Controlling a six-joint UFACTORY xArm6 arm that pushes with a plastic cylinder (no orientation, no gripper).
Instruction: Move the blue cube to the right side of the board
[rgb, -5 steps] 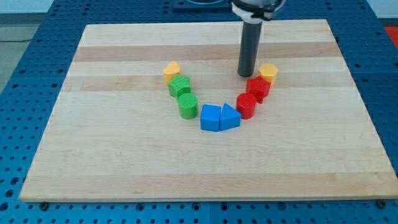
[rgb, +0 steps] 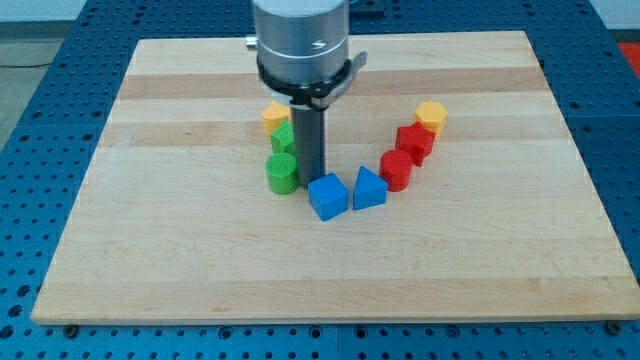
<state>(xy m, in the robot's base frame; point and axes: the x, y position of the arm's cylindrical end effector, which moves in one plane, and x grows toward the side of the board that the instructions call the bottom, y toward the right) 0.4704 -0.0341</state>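
The blue cube (rgb: 328, 196) sits near the board's middle, turned slightly. A blue triangular block (rgb: 369, 188) lies just to its right, with a small gap between them. My tip (rgb: 310, 176) stands at the cube's upper left corner, touching or nearly touching it, with the green cylinder (rgb: 282, 172) close on its left. The rod and the arm's flange hide part of the green block (rgb: 284, 137) behind them.
A yellow heart-shaped block (rgb: 275, 116) lies above the green ones. A red cylinder (rgb: 396, 169), a red block (rgb: 414, 142) and a yellow hexagonal block (rgb: 431, 116) run up to the right. The wooden board (rgb: 560, 230) lies on a blue perforated table.
My tip has moved from beside the yellow hexagonal block at the right to the cube's upper left. The blue cube has shifted and turned away from the blue triangle; the green cylinder moved left.
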